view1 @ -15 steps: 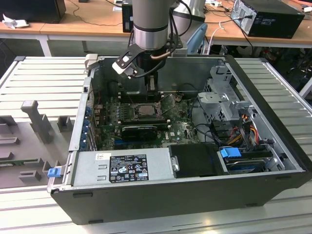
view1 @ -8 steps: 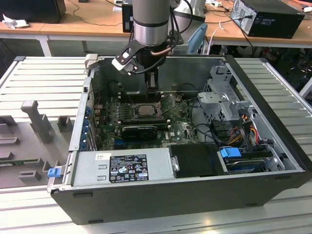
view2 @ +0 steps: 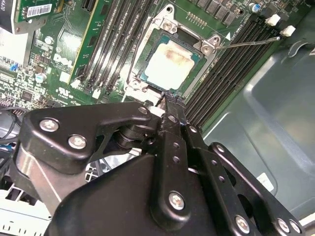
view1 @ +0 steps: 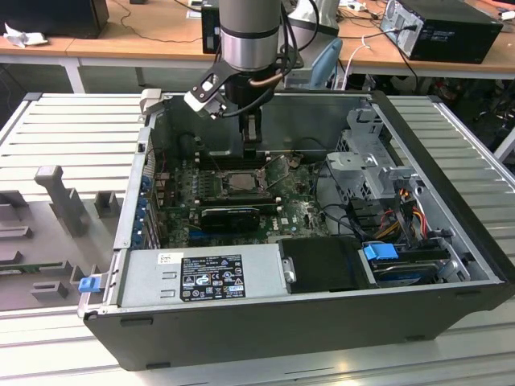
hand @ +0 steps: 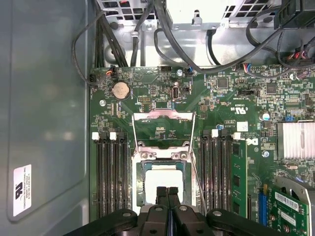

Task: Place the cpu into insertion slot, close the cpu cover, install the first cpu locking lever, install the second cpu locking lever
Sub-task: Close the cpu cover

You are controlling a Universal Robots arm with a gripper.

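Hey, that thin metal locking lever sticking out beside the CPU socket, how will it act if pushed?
The locking lever is a thin bare rod, so it probably flexes and springs back. Its smooth, narrow metal may slip off the end effector. Likely very light.

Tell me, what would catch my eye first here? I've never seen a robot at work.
In the exterior view, a thick grey arm reaches down into an open computer case. In the first wrist view, its black gripper, jaws shut, is poised at the edge of the pale square cpu, which lies flat amid the green board.
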